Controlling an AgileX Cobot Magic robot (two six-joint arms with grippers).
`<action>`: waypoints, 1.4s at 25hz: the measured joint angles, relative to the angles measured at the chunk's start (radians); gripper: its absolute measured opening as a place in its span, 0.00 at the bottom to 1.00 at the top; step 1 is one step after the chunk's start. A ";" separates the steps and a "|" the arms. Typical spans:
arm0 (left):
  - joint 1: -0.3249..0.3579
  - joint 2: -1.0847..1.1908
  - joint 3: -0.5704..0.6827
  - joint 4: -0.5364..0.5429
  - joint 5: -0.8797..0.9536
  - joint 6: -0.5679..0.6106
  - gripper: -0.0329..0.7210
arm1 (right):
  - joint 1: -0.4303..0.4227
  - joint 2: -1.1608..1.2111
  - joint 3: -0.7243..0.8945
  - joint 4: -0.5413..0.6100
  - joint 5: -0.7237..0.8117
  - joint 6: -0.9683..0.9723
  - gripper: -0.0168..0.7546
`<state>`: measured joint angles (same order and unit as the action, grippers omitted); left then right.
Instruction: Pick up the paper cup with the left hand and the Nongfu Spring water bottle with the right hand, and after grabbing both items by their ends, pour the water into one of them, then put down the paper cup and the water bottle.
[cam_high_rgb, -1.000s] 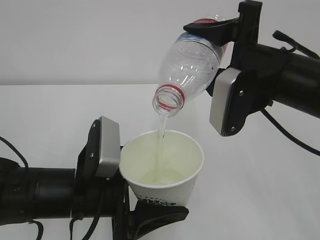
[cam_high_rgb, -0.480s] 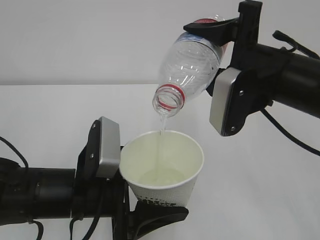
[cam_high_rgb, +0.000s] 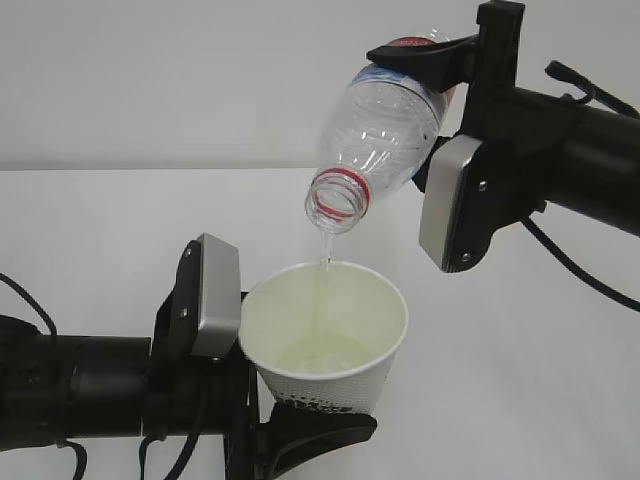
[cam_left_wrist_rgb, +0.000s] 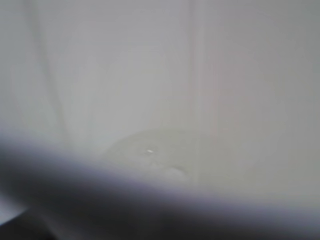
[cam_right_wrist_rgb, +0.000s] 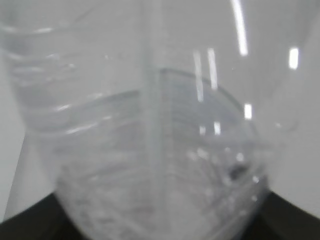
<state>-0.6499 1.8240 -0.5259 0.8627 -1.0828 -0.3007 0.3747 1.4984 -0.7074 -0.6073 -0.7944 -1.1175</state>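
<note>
The paper cup (cam_high_rgb: 330, 350) bears dark print near its base, too hidden to read.

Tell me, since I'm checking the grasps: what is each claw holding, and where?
The left claw holds the paper cup by its base. The right claw holds the tilted Nongfu Spring water bottle near its bottom end.

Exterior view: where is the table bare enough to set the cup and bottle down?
The white table lies bare left of the tilted clear plastic bottle, above the left arm, and again right of the white paper cup, under the right arm. The centre is crowded: bottle mouth over cup, both tools close by.
</note>
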 joint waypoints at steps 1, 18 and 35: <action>0.000 0.000 0.000 0.000 0.000 0.000 0.71 | 0.000 0.000 0.000 0.000 0.000 0.000 0.64; 0.000 0.000 0.000 0.000 0.000 0.003 0.71 | 0.000 0.000 0.000 0.000 0.000 -0.005 0.64; 0.000 0.000 0.000 0.000 0.000 0.003 0.71 | 0.000 0.000 0.000 0.000 0.000 -0.020 0.64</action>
<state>-0.6499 1.8240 -0.5259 0.8627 -1.0828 -0.2974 0.3747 1.4984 -0.7074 -0.6073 -0.7944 -1.1378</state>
